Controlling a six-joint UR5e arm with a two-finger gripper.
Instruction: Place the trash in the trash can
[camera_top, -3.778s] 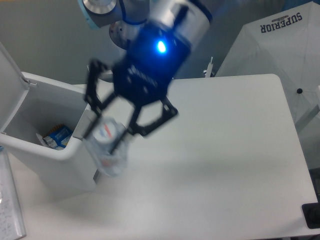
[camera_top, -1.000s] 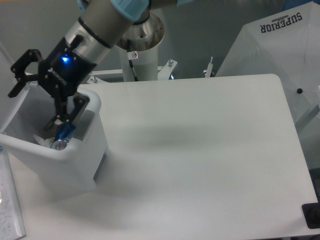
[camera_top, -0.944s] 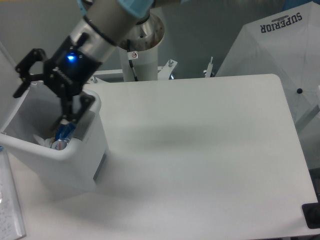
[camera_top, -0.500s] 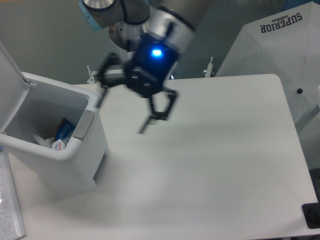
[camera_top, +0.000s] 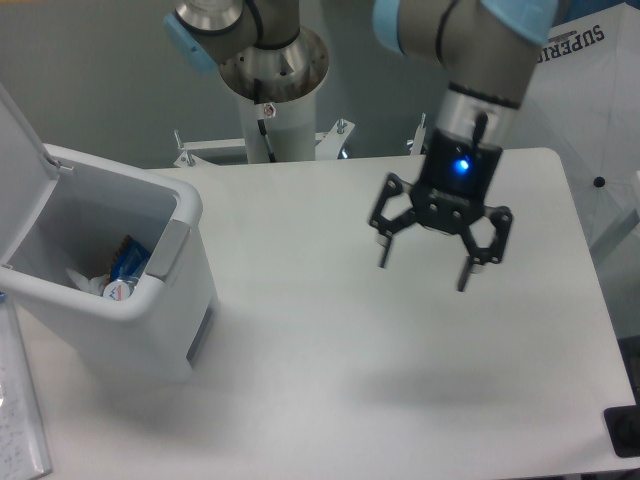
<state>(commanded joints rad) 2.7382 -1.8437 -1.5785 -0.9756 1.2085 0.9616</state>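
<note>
The white trash can (camera_top: 150, 330) stands at the left of the table with its lid swung up. Inside it lie the blue snack packet (camera_top: 127, 257) and the clear bottle, whose white cap (camera_top: 120, 290) shows by the near wall. My gripper (camera_top: 423, 268) hangs above the right half of the table, far from the can. Its black fingers (camera_top: 384, 250) are spread wide, open, with nothing between them.
The arm's grey base column (camera_top: 270, 100) rises behind the table's back edge. A white umbrella-like cover (camera_top: 560, 110) marked SUPERIOR stands at the right. A pale flat sheet (camera_top: 20, 420) lies at the lower left. A small black object (camera_top: 625, 432) sits at the lower right corner.
The gripper carried the bottle into the can, let it go there, then swung right and down across the table. It is now open and empty over the right side.
</note>
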